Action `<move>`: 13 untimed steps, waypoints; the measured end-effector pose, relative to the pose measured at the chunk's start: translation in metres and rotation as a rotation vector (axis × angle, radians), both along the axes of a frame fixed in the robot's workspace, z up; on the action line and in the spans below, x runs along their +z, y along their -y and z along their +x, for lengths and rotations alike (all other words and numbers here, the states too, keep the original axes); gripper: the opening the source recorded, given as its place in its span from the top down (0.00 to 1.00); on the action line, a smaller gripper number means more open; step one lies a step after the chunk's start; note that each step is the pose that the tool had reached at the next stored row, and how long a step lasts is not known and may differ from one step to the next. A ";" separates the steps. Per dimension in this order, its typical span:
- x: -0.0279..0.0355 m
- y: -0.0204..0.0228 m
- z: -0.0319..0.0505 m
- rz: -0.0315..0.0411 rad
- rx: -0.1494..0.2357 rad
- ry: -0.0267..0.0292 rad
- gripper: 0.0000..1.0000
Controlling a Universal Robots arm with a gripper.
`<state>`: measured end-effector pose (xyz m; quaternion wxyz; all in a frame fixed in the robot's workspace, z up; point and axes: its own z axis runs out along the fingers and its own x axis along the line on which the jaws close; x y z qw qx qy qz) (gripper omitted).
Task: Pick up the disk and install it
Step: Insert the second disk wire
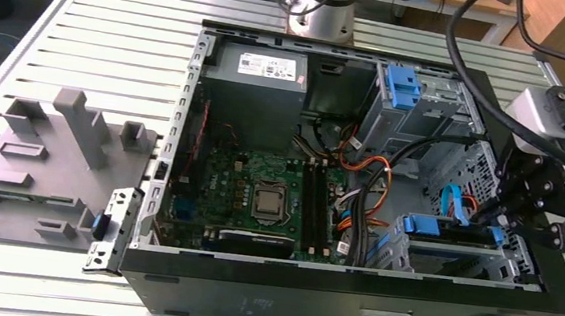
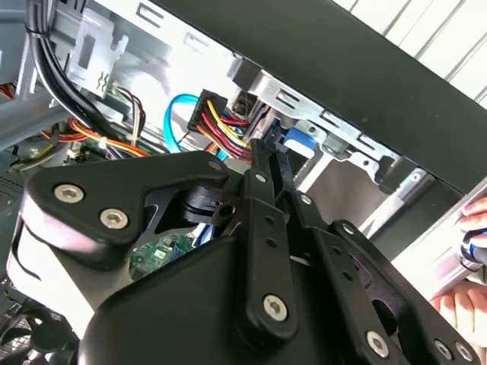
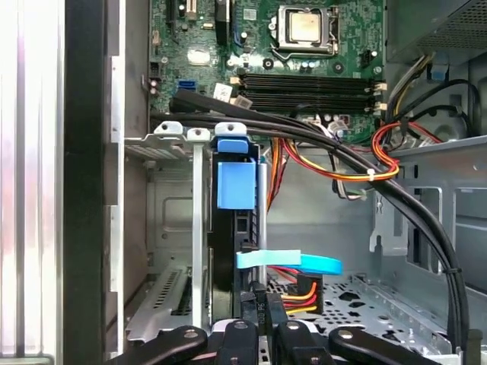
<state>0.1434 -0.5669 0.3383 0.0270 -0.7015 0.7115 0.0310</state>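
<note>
Where the computer case (image 1: 351, 300) carries its metal drive cage (image 3: 171, 228), the disk (image 3: 228, 247) is seen seated on edge; the gripper (image 2: 268, 152) is held just beside it, fingers (image 2: 260, 198) drawn together, near coloured cables (image 3: 298, 289).

**Disk Sat On Edge In The Drive Cage**

The disk (image 3: 228, 251) (image 1: 422, 224) stood on edge inside the drive cage (image 3: 194, 228), in the computer case's (image 1: 351, 304) near corner at the exterior view's right. It showed edge-on, a thin dark body with a blue plastic rail tab at one end.
</note>
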 end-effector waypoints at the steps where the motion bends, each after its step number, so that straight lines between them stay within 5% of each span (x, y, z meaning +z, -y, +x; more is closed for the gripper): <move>1: -0.0001 0.0001 -0.0008 0.0003 0.000 0.0000 0.83; 13: -0.0010 0.0043 -0.0047 0.0000 -0.013 0.0000 0.83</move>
